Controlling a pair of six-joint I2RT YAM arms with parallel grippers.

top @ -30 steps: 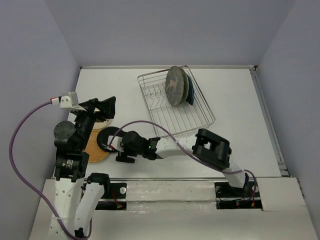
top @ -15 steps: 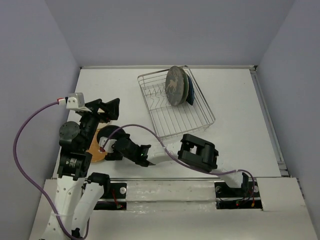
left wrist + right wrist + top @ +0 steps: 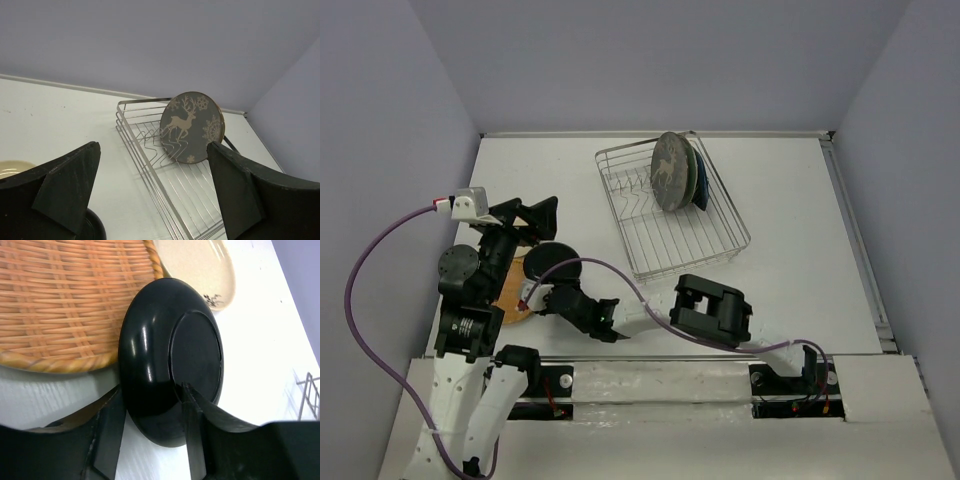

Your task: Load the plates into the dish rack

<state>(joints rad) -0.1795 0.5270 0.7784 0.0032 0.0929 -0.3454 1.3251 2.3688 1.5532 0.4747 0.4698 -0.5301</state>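
Right tool (image 3: 150,390) clamped on rim of small round black plate (image 3: 170,357), held tilted at edge of woven orange-tan round plate (image 3: 60,300), left tool (image 3: 152,147) spread wide, empty, near that woven plate, silver wire dish rack (image 3: 665,235) well apart from it, grey reindeer-patterned plate (image 3: 192,127) upright inside.

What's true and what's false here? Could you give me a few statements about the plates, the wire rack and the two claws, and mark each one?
1. The grey round plate with a deer pattern stands upright in the silver wire dish rack. True.
2. The right gripper grips the small black round plate by its rim. True.
3. The left gripper is clamped on the small cream plate. False: its jaws are open and hold nothing.
4. The woven orange-tan round plate sits in the dish rack. False: it lies flat on the white table, outside the rack.
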